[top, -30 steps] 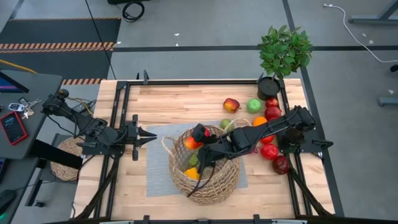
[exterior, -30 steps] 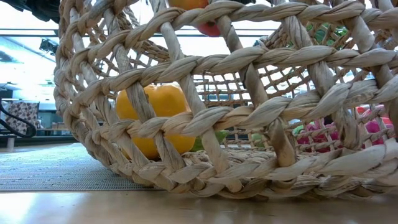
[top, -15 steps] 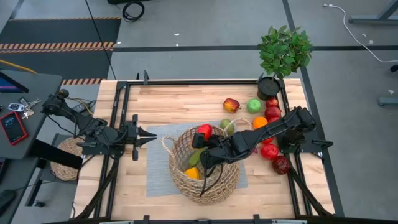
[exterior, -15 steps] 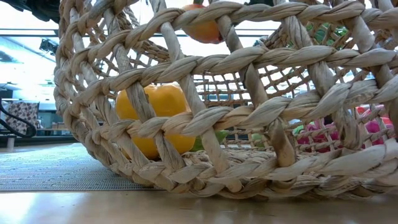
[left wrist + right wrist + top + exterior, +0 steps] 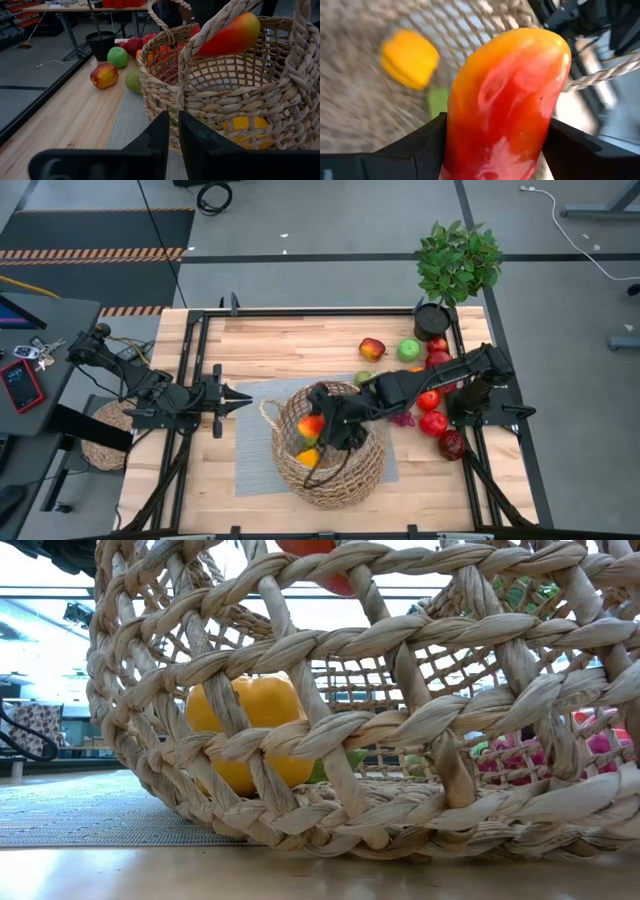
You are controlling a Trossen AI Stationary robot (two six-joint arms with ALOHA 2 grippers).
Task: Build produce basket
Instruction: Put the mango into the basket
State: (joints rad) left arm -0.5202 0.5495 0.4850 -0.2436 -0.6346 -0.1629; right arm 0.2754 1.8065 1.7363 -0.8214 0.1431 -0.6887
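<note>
Right gripper [image 5: 322,425] is over the basket [image 5: 330,477], inside its rim, fingers clamped on either side of a red-orange mango [image 5: 505,100]; in the left wrist view the mango [image 5: 227,34] sits at rim height, tilted. Basket stands on the grey mat [image 5: 252,450] at table centre. A yellow pepper [image 5: 250,730] and a green piece [image 5: 437,100] lie on the basket floor. Left gripper [image 5: 243,397] waits just beside the mat's left edge, fingers closed together, holding nothing. Remaining produce lies right of the basket: two apples [image 5: 373,348], red pieces [image 5: 436,423], grapes [image 5: 403,419]. Potted plant [image 5: 455,265] at the table's far right corner.
</note>
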